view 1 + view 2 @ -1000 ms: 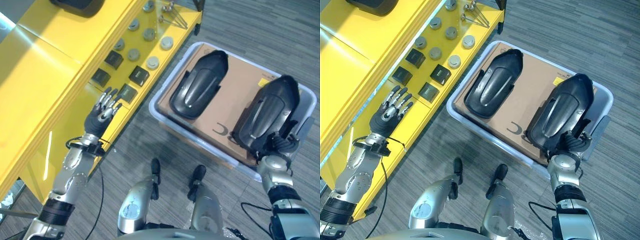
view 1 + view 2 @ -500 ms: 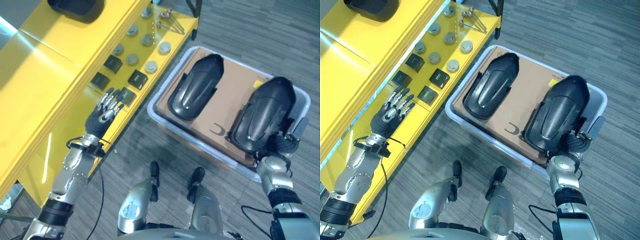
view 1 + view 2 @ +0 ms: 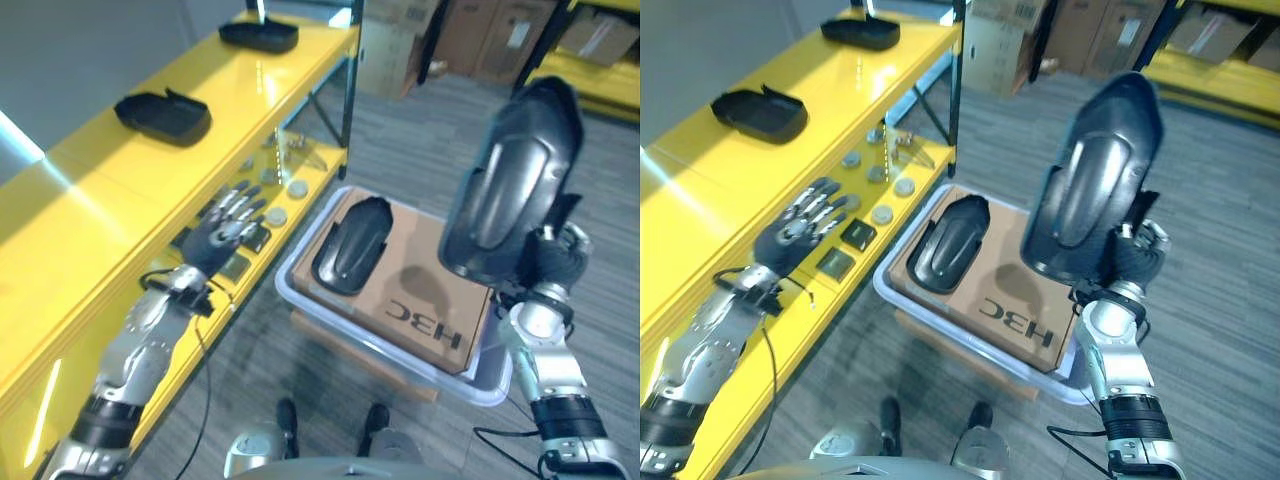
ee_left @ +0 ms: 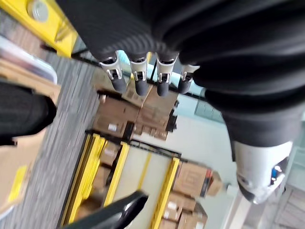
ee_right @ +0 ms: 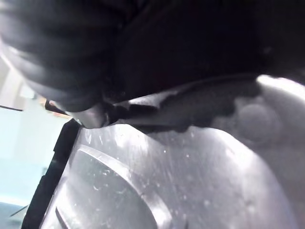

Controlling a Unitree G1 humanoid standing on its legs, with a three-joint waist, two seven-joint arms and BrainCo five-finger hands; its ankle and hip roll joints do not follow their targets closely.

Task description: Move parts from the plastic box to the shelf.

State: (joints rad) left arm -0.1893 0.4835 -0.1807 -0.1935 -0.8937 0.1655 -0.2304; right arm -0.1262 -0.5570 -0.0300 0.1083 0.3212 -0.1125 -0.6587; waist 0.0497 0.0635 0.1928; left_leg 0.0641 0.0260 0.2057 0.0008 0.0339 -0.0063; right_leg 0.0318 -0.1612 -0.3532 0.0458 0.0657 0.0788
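Observation:
My right hand [image 3: 548, 268] is shut on the lower end of a large black moulded part [image 3: 512, 175] and holds it upright in the air over the right end of the plastic box [image 3: 300, 305]. The part's glossy surface [image 5: 190, 186] lies close against the hand in the right wrist view. A second black part [image 3: 350, 245] lies on the cardboard sheet [image 3: 430, 310] inside the box. My left hand [image 3: 226, 226] hovers open, fingers [image 4: 138, 82] straight, over the yellow shelf's lower level [image 3: 160, 330].
Two black parts [image 3: 165, 115] [image 3: 258, 35] rest on the yellow shelf's top level. Small round discs [image 3: 298, 186] and black square pieces [image 3: 857, 234] sit on the lower level by my left hand. Cardboard cartons [image 3: 475, 35] and more yellow racking stand beyond.
My right hand has lifted the right-hand black part out of the box and stood it upright. The camera has tilted up. The left hand stays open by the shelf.

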